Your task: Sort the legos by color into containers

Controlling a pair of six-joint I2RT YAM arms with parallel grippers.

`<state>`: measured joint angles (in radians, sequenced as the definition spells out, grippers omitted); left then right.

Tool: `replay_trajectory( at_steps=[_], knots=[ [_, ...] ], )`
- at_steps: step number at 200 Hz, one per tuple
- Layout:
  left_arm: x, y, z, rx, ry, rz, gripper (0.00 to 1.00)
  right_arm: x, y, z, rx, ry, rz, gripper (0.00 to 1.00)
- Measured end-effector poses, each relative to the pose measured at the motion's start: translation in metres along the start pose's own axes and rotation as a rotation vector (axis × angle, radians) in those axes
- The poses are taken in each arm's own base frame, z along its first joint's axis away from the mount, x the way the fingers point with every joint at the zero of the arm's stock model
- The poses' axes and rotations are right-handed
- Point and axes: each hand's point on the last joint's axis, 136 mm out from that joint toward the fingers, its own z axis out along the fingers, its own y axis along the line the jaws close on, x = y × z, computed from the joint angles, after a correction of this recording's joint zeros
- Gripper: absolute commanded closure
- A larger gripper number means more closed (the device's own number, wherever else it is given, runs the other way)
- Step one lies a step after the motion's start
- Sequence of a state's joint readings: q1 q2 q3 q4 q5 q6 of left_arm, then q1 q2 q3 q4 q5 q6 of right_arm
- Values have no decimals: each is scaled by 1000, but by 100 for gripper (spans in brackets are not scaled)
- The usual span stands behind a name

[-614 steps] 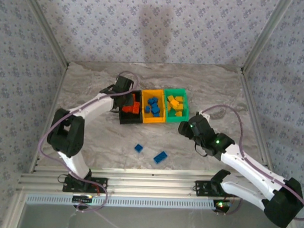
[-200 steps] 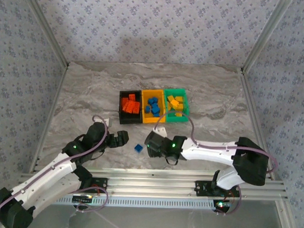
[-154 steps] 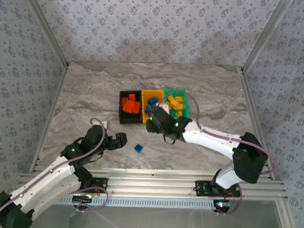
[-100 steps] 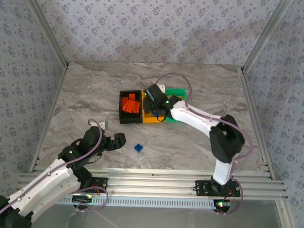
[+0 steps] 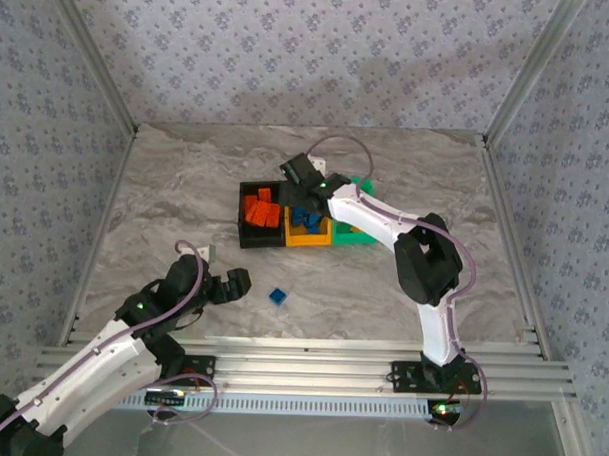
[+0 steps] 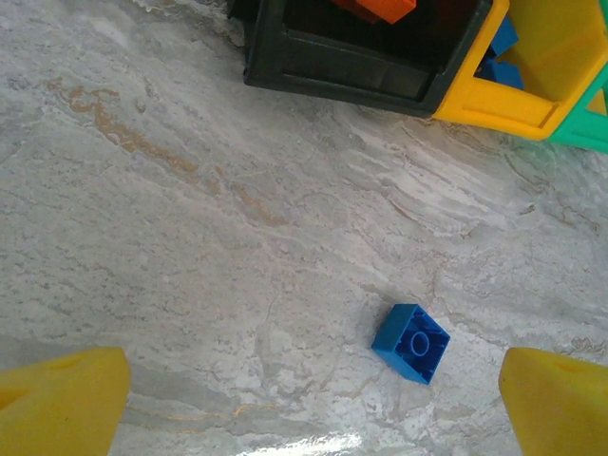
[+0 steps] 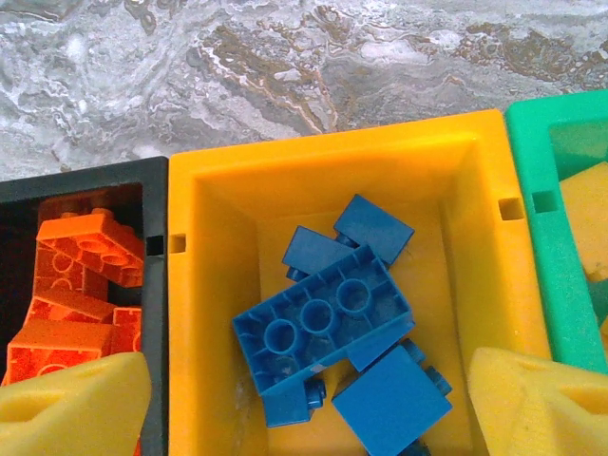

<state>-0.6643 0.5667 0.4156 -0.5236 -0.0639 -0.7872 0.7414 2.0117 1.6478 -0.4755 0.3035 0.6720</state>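
One blue lego (image 5: 278, 297) lies alone on the marble table, hollow side up (image 6: 410, 342). My left gripper (image 5: 237, 282) hovers open just left of it; the brick sits nearer the right pad (image 6: 560, 404) than the left. The containers stand in a row: black bin (image 5: 246, 236) with orange-red bricks (image 7: 81, 275), yellow-orange bin (image 5: 306, 240), green bin (image 5: 356, 238) with yellow bricks. My right gripper (image 5: 305, 200) hangs open over the yellow-orange bin (image 7: 204, 285), where a long blue brick (image 7: 323, 328) lies upside down on several smaller blue ones. Nothing is between its pads (image 7: 71, 404).
The bins' near walls (image 6: 351, 71) rise beyond the loose blue lego in the left wrist view. Bare marble table (image 5: 186, 184) surrounds the bins. Metal frame posts (image 5: 99, 81) and papered walls close the sides; a rail (image 5: 300, 368) runs along the front.
My right arm swung from the front of the table up over the yellow-orange bin and its jaws opened; the long blue brick now lies in that bin. The left arm moved from the black bin toward the loose blue lego.
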Motion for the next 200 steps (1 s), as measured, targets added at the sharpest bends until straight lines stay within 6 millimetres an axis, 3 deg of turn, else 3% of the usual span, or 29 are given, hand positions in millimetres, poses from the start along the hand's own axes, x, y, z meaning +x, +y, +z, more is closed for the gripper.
replay_trajectory(
  at_steps=[24, 46, 62, 77, 116, 140, 162, 200],
  knots=[
    [0, 2, -2, -6, -3, 1, 0, 20, 2, -29, -30, -1, -33, 7],
    [-5, 2, -9, -14, -24, 8, 0, 45, 18, -68, -105, -15, -82, 5],
    [-13, 0, -16, -10, -55, 14, 0, 71, 29, -92, -162, -8, -131, 5],
    [-19, -1, -22, -12, -81, 17, 0, 101, 39, -100, -202, 27, -183, 4],
    [-26, 2, -31, -34, -118, 29, 0, 187, 50, -82, -208, 184, -330, 4],
    [-26, 4, -31, -44, -118, 31, 0, 228, 51, -66, -177, 253, -400, 5],
    [-24, 6, -31, -51, -110, 32, 0, 245, 48, -57, -150, 284, -425, 10],
    [-25, 7, -31, -53, -113, 32, 0, 248, 51, -50, -134, 290, -426, 26]
  ],
)
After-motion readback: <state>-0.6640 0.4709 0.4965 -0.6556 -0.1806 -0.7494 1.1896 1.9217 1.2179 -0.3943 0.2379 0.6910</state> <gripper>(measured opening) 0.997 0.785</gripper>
